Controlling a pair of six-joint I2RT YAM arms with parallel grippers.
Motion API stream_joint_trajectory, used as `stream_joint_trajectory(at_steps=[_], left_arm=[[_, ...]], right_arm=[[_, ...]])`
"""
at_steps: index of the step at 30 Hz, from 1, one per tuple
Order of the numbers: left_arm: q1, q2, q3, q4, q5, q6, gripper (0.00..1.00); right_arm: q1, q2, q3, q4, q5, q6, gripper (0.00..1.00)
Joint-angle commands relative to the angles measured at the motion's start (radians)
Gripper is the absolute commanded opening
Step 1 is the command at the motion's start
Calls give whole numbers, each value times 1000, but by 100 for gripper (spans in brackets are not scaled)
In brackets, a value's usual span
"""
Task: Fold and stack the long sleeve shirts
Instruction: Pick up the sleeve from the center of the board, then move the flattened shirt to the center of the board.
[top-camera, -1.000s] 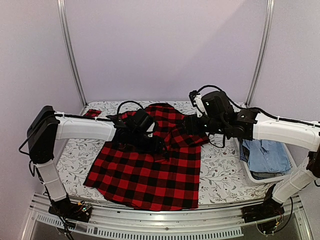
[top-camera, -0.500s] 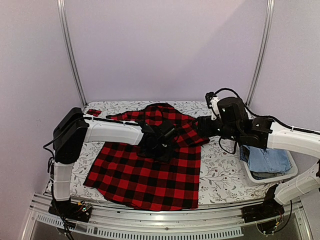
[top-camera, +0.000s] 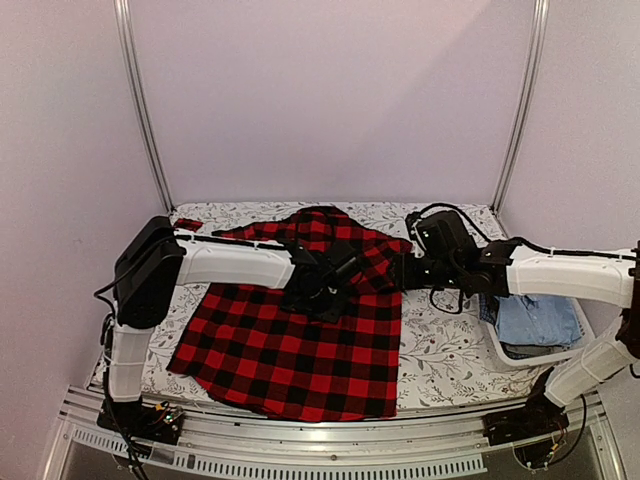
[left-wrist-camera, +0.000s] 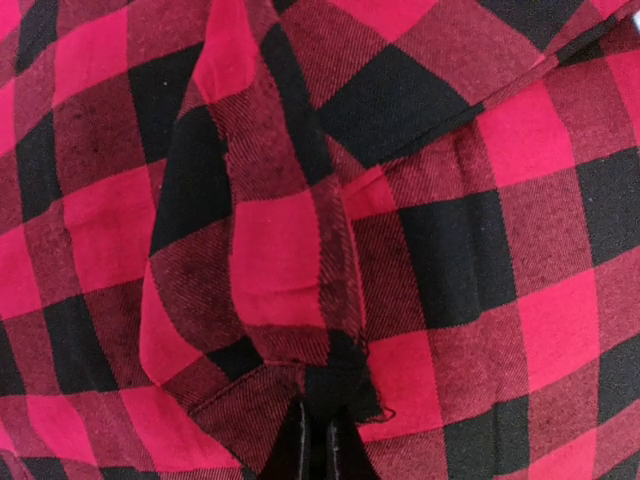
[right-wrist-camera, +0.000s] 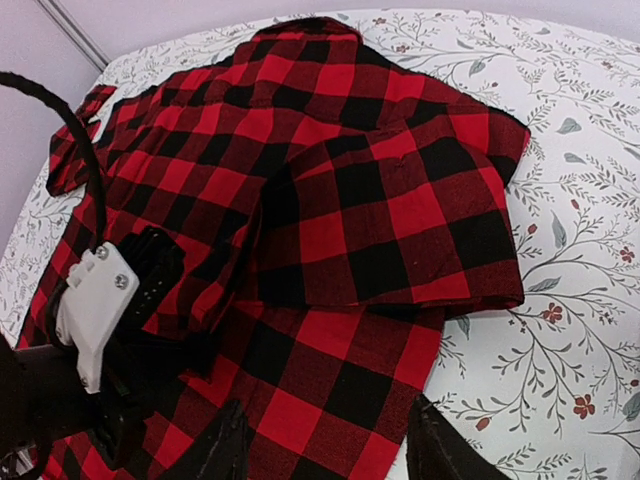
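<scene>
We see the red-and-black buffalo check cloth shirt (top-camera: 290, 350) lying spread on the floral-patterned white surface (top-camera: 440, 345), its upper part folded over itself. Our left fingers (left-wrist-camera: 296, 450) are pressed together on a raised fold of that shirt near its middle, and the pinched ridge of cloth runs up away from their tips. Our right fingers (right-wrist-camera: 222, 448) stand spread above the shirt's right edge, just below the folded-over flap, with cloth under the gap and nothing pinched
</scene>
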Motion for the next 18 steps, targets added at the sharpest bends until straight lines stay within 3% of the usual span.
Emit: stream_joint_trajectory(at_steps=[1, 4, 7, 18], left_arm=[[27, -106, -9, 1, 4, 10, 0], [68, -185, -47, 39, 59, 10, 0], [114, -262, -74, 67, 107, 12, 0], [284, -389, -178, 166, 318, 7, 0]], right_arm=[[-44, 87, -9, 22, -127, 57, 44], [-82, 149, 4, 55, -187, 69, 28], [-105, 208, 36, 70, -217, 72, 18], [-191, 471, 180, 79, -277, 90, 3]])
